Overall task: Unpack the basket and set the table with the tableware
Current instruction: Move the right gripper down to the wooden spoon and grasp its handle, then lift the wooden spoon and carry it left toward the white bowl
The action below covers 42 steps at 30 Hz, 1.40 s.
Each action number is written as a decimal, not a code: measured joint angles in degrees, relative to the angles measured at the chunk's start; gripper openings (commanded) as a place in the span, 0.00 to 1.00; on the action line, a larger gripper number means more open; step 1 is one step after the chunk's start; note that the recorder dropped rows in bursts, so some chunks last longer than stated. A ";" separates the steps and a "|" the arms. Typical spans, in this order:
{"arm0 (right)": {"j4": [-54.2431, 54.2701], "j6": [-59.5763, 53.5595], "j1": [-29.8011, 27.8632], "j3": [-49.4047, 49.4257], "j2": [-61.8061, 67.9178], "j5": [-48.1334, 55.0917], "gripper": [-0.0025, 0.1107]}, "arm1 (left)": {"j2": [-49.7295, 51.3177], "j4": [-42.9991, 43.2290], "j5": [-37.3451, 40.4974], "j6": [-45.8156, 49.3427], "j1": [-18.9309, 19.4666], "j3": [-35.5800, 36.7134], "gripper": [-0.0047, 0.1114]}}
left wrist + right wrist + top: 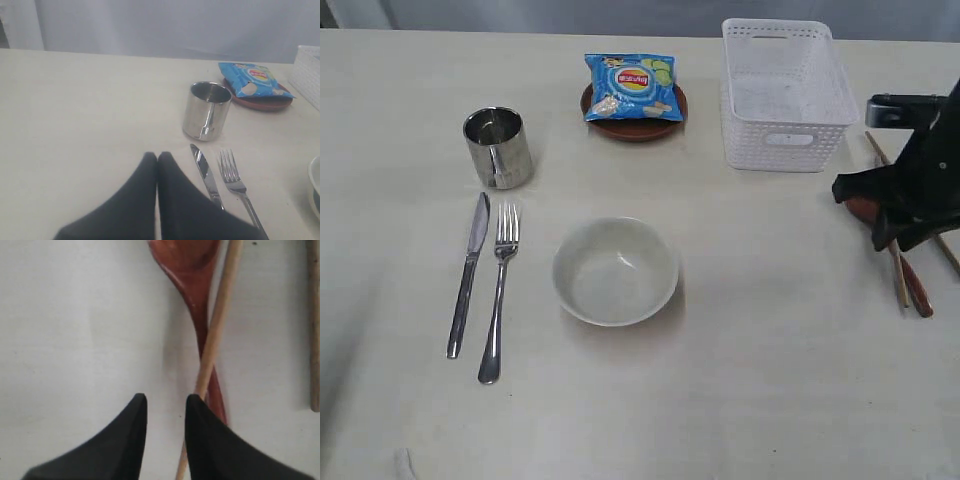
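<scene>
Care with crossed spoon (192, 285) and chopstick (220, 325) near basket (785, 150): lower slightly spread, empty right gripper (165, 397) over one piece only; left gripper (156, 155) pressed together.

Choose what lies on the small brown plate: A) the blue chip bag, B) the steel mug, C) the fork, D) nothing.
A: the blue chip bag rests on the brown plate, while the fork and mug sit apart from it.
</scene>
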 measured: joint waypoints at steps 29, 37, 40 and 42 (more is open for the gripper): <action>-7.01 4.69 0.00 -0.12 6.02 -4.06 0.25 | 0.00 0.00 0.00 0.00 0.00 0.00 0.04; -7.49 4.05 0.00 -1.13 8.37 -3.74 0.14 | 0.00 0.00 0.00 0.00 0.00 0.00 0.04; -7.17 3.70 0.00 -1.13 8.37 -3.74 0.02 | 0.00 0.00 0.00 0.00 0.00 0.00 0.04; -6.82 2.79 0.00 -1.13 8.37 -3.74 0.02 | 0.00 0.00 0.00 0.00 0.00 0.00 0.04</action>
